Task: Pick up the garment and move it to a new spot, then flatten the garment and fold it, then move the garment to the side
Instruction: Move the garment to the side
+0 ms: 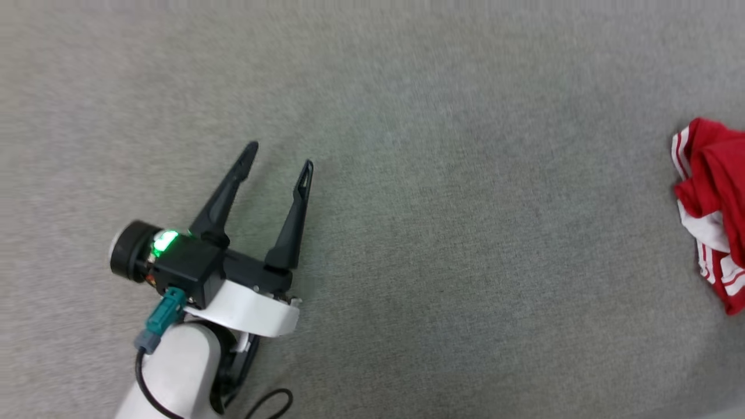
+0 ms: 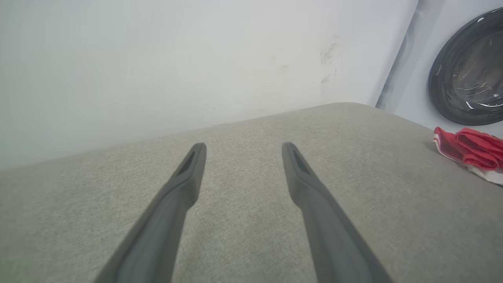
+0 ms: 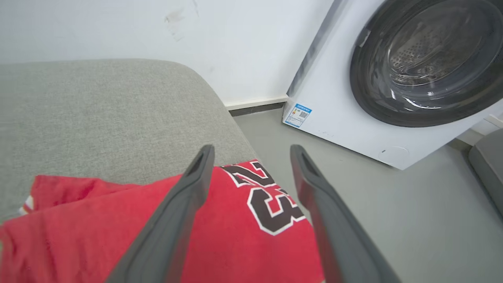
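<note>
The garment (image 1: 713, 203), a red shirt with white striped sleeve trim, lies bunched at the right edge of the grey cushion in the head view. The left wrist view shows the garment (image 2: 469, 151) far off to the right. In the right wrist view the garment (image 3: 235, 220) lies just under the fingers, dark white-edged numerals facing up, near the cushion's corner. My right gripper (image 3: 251, 151) hovers over it, open, nothing between its fingers. My left gripper (image 1: 280, 156) is open and empty over bare cushion at the lower left, well away from the shirt; it also appears as the left gripper (image 2: 243, 147).
The grey fabric cushion (image 1: 436, 203) spans the work area; its rounded edge (image 3: 220, 102) drops to a grey floor (image 3: 353, 188). A white washing machine with a dark round door (image 3: 424, 63) stands beyond that edge. A pale wall (image 2: 177, 59) backs the cushion.
</note>
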Controlling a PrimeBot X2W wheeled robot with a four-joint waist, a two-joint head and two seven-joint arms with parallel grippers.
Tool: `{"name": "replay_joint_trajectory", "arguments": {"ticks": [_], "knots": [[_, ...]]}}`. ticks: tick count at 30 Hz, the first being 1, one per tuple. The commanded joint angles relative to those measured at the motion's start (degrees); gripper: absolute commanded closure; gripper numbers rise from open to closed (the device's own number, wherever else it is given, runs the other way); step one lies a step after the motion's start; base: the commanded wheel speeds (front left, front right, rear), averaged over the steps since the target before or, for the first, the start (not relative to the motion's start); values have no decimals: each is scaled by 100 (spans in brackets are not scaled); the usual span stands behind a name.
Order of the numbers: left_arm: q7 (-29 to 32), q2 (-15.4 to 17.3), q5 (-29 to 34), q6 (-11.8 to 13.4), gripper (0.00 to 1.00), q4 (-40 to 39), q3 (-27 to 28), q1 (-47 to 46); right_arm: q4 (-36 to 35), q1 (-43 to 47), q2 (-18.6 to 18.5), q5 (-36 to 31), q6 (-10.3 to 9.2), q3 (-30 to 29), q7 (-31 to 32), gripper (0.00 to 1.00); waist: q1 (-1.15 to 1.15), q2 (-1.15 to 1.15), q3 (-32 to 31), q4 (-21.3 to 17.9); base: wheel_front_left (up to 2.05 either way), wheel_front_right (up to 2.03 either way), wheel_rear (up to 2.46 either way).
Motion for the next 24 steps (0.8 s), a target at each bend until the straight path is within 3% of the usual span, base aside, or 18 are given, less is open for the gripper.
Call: {"name": "replay_joint_trajectory", "arguments": {"ticks": [1, 15, 24], "knots": [[-38, -60, -33, 38, 0, 59, -11, 114, -129, 190, 90, 24, -7, 69, -81, 0, 0, 0, -380, 227, 0, 0, 0], [-115, -378, -243, 330, 0, 563, 286, 994, -2146, 2303, 1212, 674, -7, 1116, -225, 0, 0, 0, -1620, 863, 0, 0, 0], [-111, -392, -186, 468, 0, 621, 711, 1465, -3081, 3232, 1473, 1061, -6, 1910, 48, 0, 0, 0, -2158, 1184, 0, 0, 0]]}}
